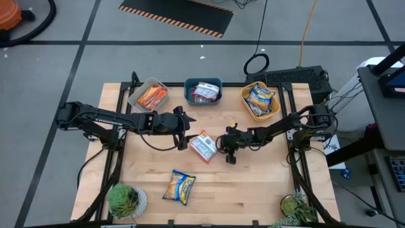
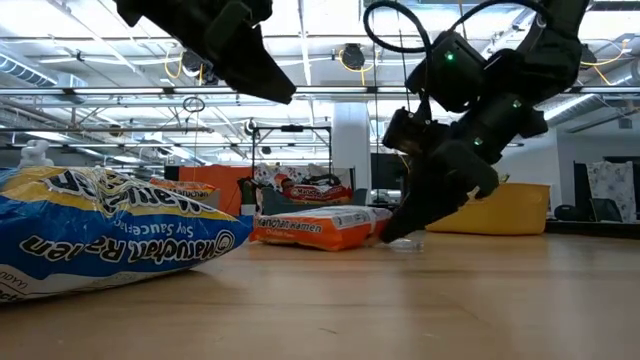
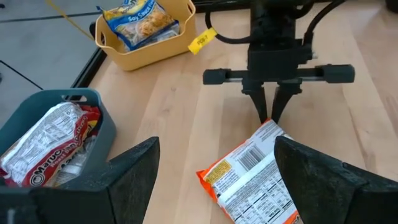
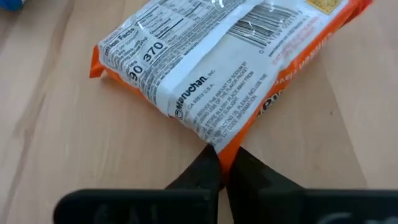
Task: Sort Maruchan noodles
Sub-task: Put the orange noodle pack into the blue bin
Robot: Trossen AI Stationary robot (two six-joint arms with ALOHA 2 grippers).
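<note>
Orange noodle packet [image 1: 202,146] is lying flat mid-table [image 1: 253,183], label side down, long axis running diagonally between the two arms. Right pincer [image 1: 221,146] is pinching the packet's edge seam, fingers closed together. Left pincer [image 1: 184,129] is hovering wide open and empty, apparently well above the packet's other end. A yellow-blue packet [image 1: 180,188] is lying apart nearer the front edge.

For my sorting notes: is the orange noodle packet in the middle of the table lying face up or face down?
Face down. The orange packet lies flat on the table with its nutrition panel and barcode upward; the right tool pinches its edge.
</note>
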